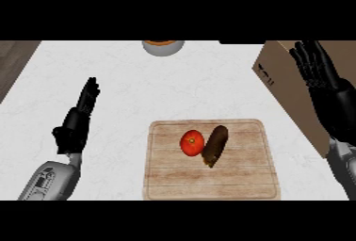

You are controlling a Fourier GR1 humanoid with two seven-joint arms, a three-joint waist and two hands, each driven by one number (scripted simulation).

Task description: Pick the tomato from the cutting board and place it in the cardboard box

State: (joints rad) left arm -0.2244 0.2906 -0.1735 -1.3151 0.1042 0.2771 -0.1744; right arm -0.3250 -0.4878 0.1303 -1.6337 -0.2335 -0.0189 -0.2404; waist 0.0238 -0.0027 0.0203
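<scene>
Item: tomato (192,143). Location: on the board (208,183), left of centre, touching or just beside a dark long vegetable (216,145) that lies at its right. Not held by anything.

Item: board. Location: counter (125,84), near the lower edge, between the two forearms.

Item: box (281,89). Location: right side of the counter, up and to the right of the board, its brown wall facing the tomato. Its opening is not visible.

Item: left hand (76,122). Fingers straight, holding nothing, resting over the counter well left of the board.

Item: right hand (323,75). Fingers extended, holding nothing, in front of the box's upper part and well apart from the tomato.

Item: bowl (163,47). Location: top edge of the counter, no part in the task.

Step in hand: the pick, judged not yet begun. Next move calls for the right hand to come down to the board and close round the tomato from its free left side, without nudging the dark vegetable.
</scene>
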